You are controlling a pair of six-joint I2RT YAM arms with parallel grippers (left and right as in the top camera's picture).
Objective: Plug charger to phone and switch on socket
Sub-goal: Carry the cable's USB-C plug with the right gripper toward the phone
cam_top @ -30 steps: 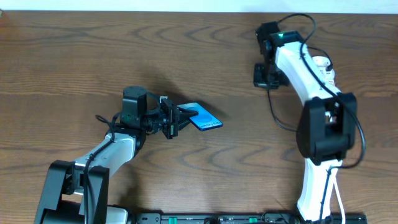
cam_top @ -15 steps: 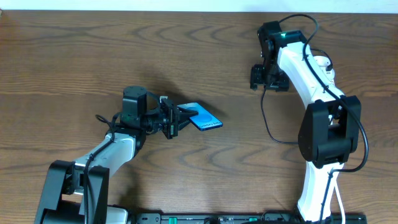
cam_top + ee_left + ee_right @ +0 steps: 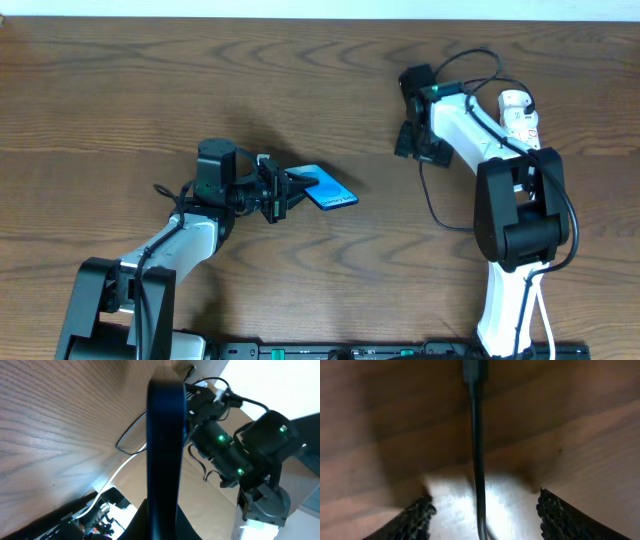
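Note:
The phone [image 3: 336,194], blue-screened, is held tilted above the table with my left gripper [image 3: 298,190] shut on its left end. In the left wrist view the phone [image 3: 165,445] shows edge-on as a dark bar rising from between the fingers. The charger [image 3: 431,198], a thin black cable, loops across the table below my right gripper [image 3: 409,142]. In the right wrist view the charger [image 3: 478,460] lies on the wood between my open right gripper [image 3: 482,516] fingers, untouched, its small plug [image 3: 474,370] at the top. The socket [image 3: 519,112] shows white behind the right arm, partly hidden.
Brown wooden table [image 3: 150,90] all around. The right arm [image 3: 235,445] appears beyond the phone in the left wrist view. The robot base rail [image 3: 350,350] runs along the front edge.
My right gripper has opened and let go of the charger, and has shifted left and slightly nearer. The left gripper and phone have not moved.

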